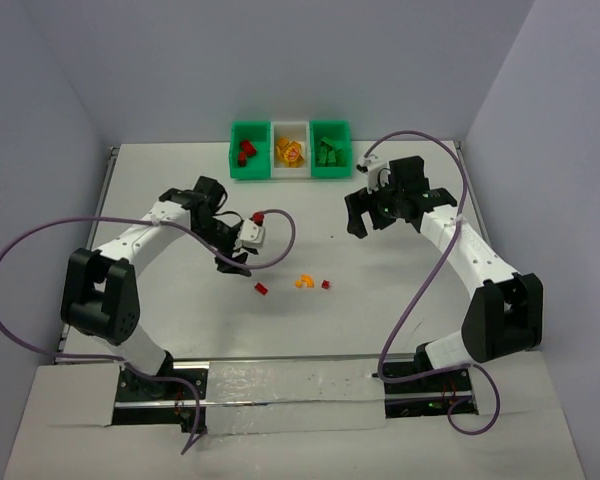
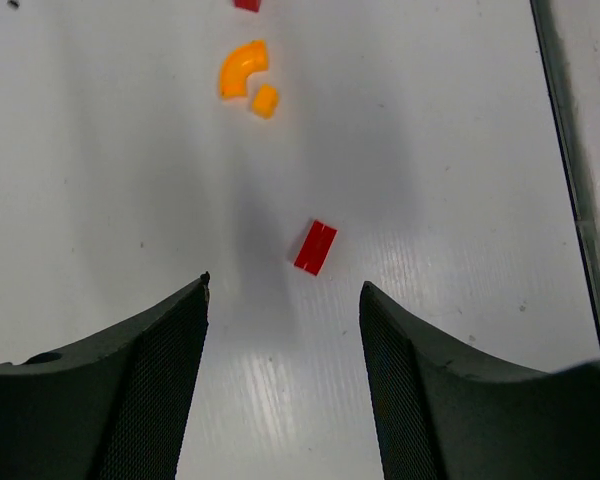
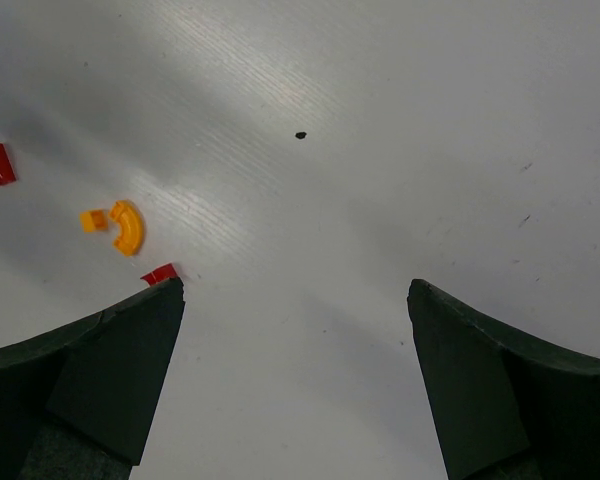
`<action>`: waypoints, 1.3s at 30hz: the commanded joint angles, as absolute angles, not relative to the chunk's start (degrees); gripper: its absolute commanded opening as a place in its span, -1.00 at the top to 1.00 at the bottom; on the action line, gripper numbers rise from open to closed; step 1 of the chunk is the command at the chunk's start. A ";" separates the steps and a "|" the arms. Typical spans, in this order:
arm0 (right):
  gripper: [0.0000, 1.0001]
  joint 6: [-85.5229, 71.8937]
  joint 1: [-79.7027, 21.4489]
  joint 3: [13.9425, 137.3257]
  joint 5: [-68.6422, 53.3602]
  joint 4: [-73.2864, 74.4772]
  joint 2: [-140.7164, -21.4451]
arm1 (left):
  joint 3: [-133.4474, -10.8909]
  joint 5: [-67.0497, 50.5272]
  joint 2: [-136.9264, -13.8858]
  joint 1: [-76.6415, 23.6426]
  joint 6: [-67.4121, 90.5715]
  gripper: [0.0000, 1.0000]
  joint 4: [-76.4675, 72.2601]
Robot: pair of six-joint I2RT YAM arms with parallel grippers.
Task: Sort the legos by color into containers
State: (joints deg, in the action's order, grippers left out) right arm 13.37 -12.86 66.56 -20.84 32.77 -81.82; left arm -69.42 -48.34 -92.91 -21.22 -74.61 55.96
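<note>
left gripper [image 2: 284, 288]: fingers spread wide, empty | red rectangular lego [image 2: 315, 247]: flat on table [image 2: 460, 150], just ahead of the fingertips, long axis diagonal, lower-left to upper-right in the left wrist view | curved orange lego [image 2: 242, 68]: farther ahead | right gripper [image 3: 296, 290]: wide, empty | containers [image 1: 291, 172]: far table edge

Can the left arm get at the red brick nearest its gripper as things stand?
Probably yes. The red brick lies just ahead of the open left gripper, on the table, with nothing between them.

Jaws apart, red lego [image 2: 315, 247] ahead; orange curve [image 2: 242, 68] + cube [image 2: 265, 100] poss. touching.
</note>
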 commanded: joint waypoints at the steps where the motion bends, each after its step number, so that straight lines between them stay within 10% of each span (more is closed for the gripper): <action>1: -1.00 13.85 -12.57 65.77 -20.90 33.82 -81.02 | -69.51 -48.63 -94.08 -24.95 -82.45 -0.35 55.43; 24: -1.00 14.62 -12.48 65.74 -20.65 35.42 -81.91 | -59.44 -34.40 -100.46 -31.73 -80.10 -0.23 37.23; 39: -1.00 15.21 -12.48 67.06 -21.24 35.77 -83.37 | -60.49 -33.92 -96.43 -31.55 -78.76 0.86 41.04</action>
